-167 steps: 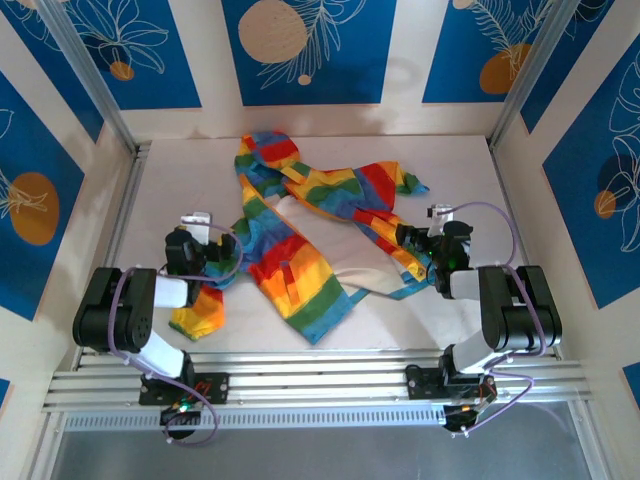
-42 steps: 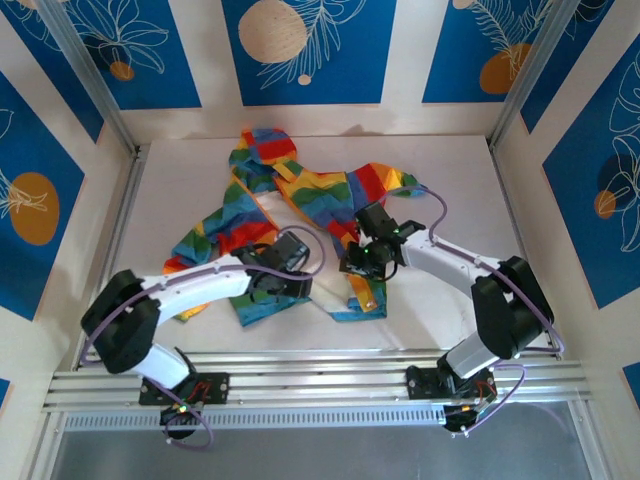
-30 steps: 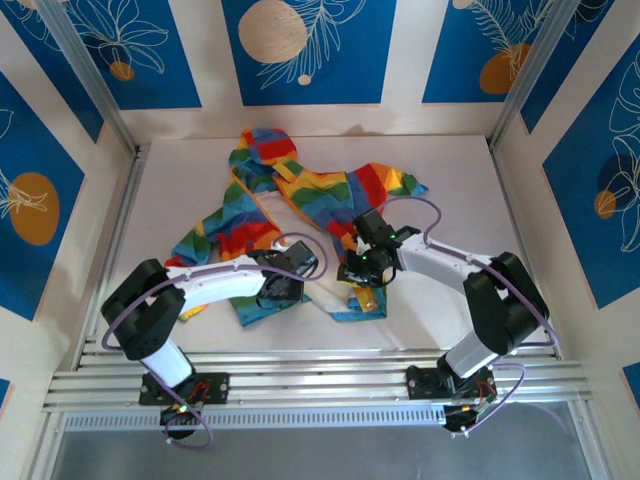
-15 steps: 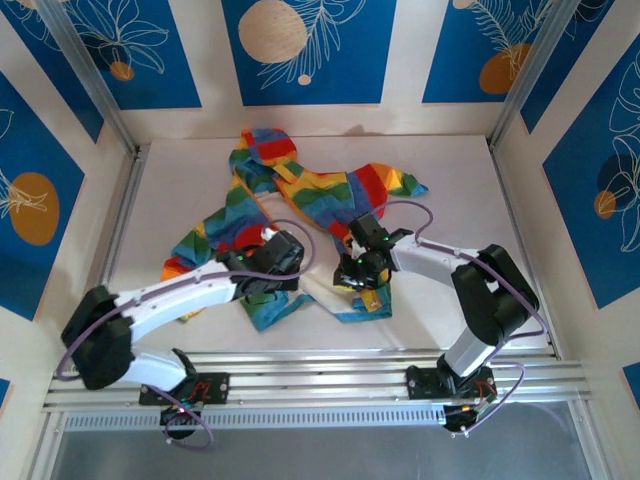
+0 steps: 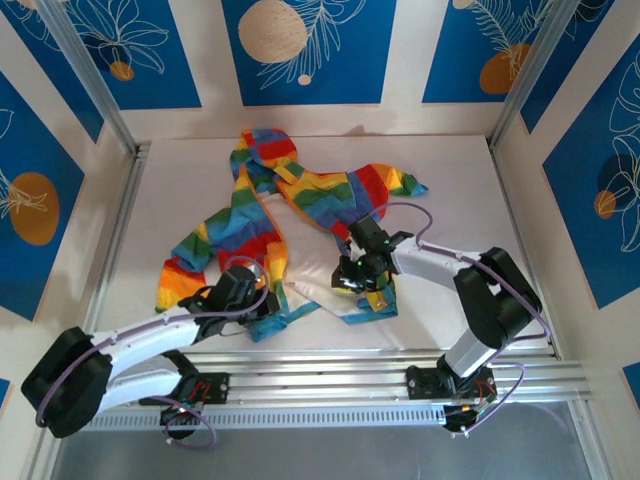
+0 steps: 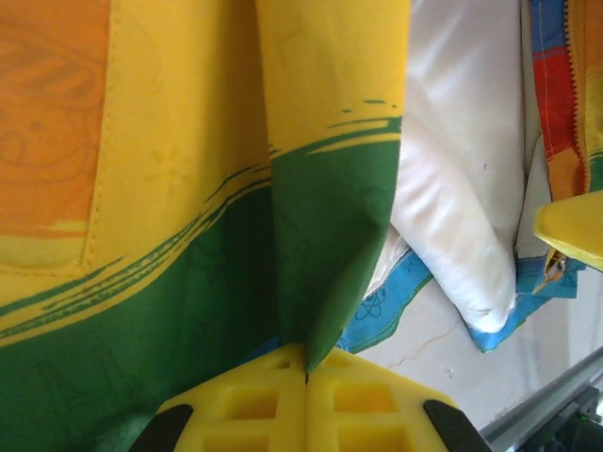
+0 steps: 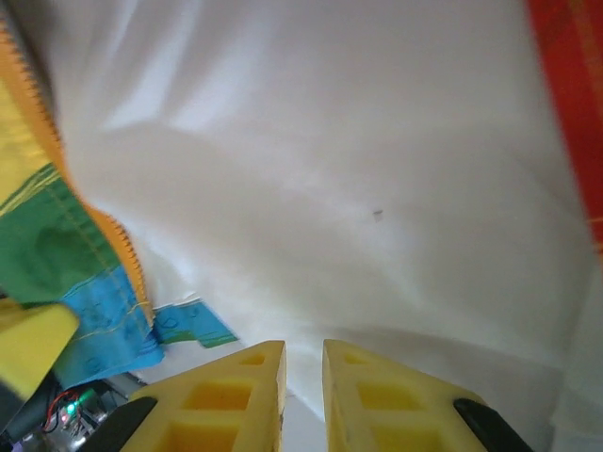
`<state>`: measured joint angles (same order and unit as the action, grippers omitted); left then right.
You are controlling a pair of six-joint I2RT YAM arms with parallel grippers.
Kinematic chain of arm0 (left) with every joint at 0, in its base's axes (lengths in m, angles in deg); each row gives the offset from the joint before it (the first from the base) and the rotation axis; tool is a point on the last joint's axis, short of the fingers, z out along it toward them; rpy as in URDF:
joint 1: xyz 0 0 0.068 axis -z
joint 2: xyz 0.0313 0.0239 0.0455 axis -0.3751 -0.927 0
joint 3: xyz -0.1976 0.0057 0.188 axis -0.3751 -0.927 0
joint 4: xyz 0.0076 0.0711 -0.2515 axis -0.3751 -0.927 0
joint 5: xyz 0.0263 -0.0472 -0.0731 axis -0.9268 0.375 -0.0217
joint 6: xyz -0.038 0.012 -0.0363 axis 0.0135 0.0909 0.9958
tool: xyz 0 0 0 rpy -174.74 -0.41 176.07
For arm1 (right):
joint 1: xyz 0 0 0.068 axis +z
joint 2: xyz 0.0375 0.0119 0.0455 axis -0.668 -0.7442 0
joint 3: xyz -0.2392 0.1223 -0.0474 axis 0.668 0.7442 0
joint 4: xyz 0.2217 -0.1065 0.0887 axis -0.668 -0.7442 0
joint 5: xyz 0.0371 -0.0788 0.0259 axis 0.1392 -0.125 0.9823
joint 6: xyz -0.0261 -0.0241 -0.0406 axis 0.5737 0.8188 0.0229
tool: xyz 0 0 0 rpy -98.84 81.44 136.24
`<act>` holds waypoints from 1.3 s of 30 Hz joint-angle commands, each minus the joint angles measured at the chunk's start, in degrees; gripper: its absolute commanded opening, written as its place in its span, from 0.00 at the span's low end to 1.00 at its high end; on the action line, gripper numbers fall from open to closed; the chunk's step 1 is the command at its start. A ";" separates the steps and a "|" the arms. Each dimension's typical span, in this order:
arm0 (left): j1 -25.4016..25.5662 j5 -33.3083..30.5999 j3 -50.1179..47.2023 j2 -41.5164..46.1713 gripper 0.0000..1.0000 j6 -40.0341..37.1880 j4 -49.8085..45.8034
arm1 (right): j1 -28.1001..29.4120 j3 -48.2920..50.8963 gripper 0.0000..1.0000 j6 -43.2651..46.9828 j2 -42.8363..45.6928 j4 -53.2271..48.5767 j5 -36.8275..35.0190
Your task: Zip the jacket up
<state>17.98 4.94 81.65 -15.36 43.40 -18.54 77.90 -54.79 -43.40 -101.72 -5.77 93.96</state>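
The jacket (image 5: 300,195) lies crumpled and open on the table (image 5: 450,200). Its long axis runs away from both grippers: the hood (image 5: 265,150) points to the far wall beyond them, and the hem is at their fingertips. The left gripper (image 5: 250,290) is pressed together on a green-and-yellow fold of the left front panel, clearest in its wrist view (image 6: 306,377). The right gripper (image 5: 352,275) holds its fingers a narrow slit apart, with white lining lying beyond the fingertips, not pinched. The orange zipper (image 7: 94,235) runs just left of those fingers. The step looks like drawing the two front panels together. Next, the lower zipper ends need to be lined up between the grippers.
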 commanded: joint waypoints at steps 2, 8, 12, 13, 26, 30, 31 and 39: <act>-3.51 5.19 -1.40 4.89 0.00 5.08 5.22 | 3.19 -3.62 0.21 -2.81 1.80 1.15 1.49; -8.86 9.09 -1.52 7.98 0.00 5.48 1.64 | 7.13 -8.28 0.29 -6.84 -3.16 4.69 2.81; -11.87 8.44 -1.78 7.27 0.00 4.05 -5.54 | 7.78 -12.57 0.30 -7.25 -8.22 5.47 2.53; -12.52 8.28 -1.90 6.84 0.00 3.75 -6.74 | 7.75 -13.43 0.29 -7.07 -9.29 5.83 2.39; -16.06 8.38 -3.95 4.35 0.00 3.39 -8.44 | 6.56 -26.55 0.35 -6.11 -23.34 6.93 5.94; -16.35 8.94 -3.89 3.92 0.00 2.94 -8.07 | 7.16 -28.45 0.38 -5.46 -24.58 7.28 5.65; -16.41 9.25 -3.89 3.61 0.00 2.68 -7.80 | 7.37 -28.89 0.39 -5.25 -25.09 7.42 5.76; -16.53 11.62 -2.33 -0.23 0.00 -0.19 -7.08 | 7.26 -32.71 0.45 -3.66 -31.52 12.73 13.47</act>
<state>2.18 14.52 78.43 -14.60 45.70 -24.90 84.92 -85.26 -48.43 -130.96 6.19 102.92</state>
